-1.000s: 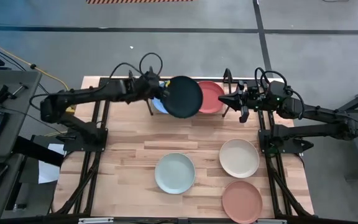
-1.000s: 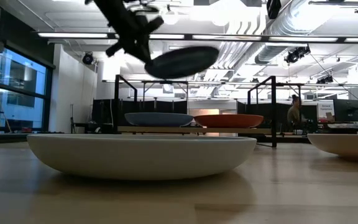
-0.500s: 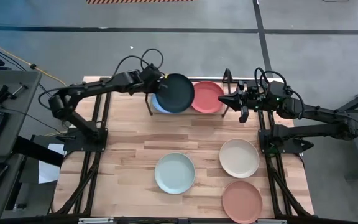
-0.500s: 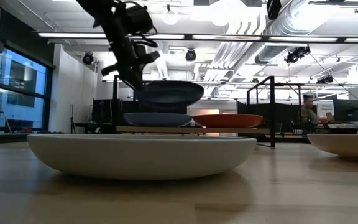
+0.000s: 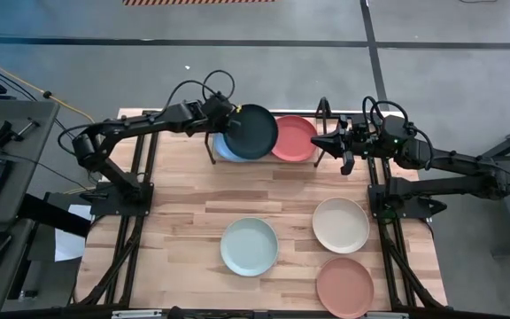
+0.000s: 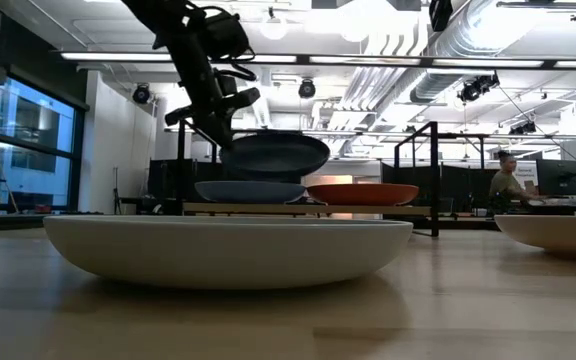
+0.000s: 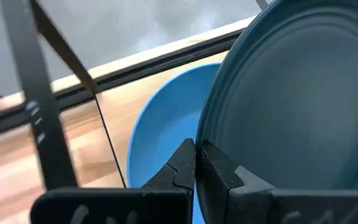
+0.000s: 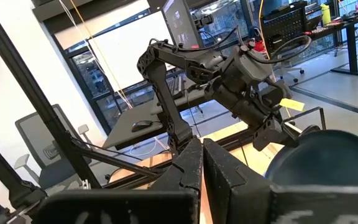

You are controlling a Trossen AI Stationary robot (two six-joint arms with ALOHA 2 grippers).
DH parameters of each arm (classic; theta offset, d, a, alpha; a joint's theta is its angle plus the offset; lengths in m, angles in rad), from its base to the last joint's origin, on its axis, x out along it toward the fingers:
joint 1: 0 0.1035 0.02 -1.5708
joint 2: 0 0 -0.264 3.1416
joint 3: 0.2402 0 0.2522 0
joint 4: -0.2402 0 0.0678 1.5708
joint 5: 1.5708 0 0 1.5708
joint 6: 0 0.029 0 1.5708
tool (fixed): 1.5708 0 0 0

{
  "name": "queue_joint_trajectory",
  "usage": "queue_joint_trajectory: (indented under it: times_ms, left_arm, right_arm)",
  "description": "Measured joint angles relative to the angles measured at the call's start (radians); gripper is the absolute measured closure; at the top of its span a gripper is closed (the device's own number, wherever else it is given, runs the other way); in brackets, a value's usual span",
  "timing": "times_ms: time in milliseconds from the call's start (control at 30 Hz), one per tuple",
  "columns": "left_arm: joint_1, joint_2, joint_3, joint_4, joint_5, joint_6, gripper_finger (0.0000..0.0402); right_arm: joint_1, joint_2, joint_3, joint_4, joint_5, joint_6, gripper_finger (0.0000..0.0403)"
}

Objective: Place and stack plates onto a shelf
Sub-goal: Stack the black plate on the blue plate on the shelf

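Observation:
The dark green plate point(image 5: 253, 133) hangs just above the blue plate point(image 5: 226, 151), which sits beside the coral red plate point(image 5: 296, 139) on the shelf point(image 6: 408, 209) at the table's far side. My left gripper point(image 5: 227, 119) is shut on the dark green plate. In the low view that plate point(image 6: 273, 155) floats a little over the blue one point(image 6: 250, 190). My right gripper point(image 5: 319, 142) waits shut and level by the shelf's right end, holding nothing. The pale mint point(image 5: 249, 246), cream point(image 5: 341, 224) and terracotta pink point(image 5: 344, 286) plates lie on the tabletop. My left gripper pinches the dark green plate's rim point(image 7: 205, 134) between its two fingers, on the side toward the table's left. The fingers slant down from the table's left. The plate is lifted clear, nearly level, over the blue plate point(image 7: 163, 134).
The shelf's black upright loops point(image 5: 212, 152) stand close to my left gripper, and more point(image 5: 324, 111) by my right one. The mint plate point(image 6: 228, 250) fills the low view's foreground. A person point(image 6: 508, 178) sits in the room far behind the table.
My left gripper has gone down and a little toward the table's left with the dark green plate. The plate was tilted and high; it now hangs nearly level, close over the blue plate. Most of the move came in the first half second.

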Motion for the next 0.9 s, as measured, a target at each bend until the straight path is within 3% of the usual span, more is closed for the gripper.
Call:
queue_joint_trajectory:
  times_ms: [233,467,633,733,900]
  left_arm:
    - [-0.013,-0.058,-0.001,0.087,0.004,-0.091,0.0400]
    - [-0.075,-0.105,0.000,0.108,-0.016,-0.127,0.0400]
    - [-0.114,-0.120,0.000,0.111,-0.029,-0.154,0.0400]
    - [-0.129,-0.121,0.000,0.109,-0.034,-0.161,0.0400]
    - [-0.146,-0.122,0.000,0.102,-0.035,-0.161,0.0401]
  right_arm:
    - [0.000,0.000,0.000,-0.001,0.004,0.014,0.0402]
    - [0.000,0.059,0.000,0.019,0.211,0.323,0.0402]
    - [0.000,0.169,0.002,0.095,0.212,0.383,0.0400]
    - [-0.014,0.222,0.028,0.061,0.212,0.371,0.0378]
    - [-0.056,0.251,0.094,-0.115,0.233,0.331,0.0297]
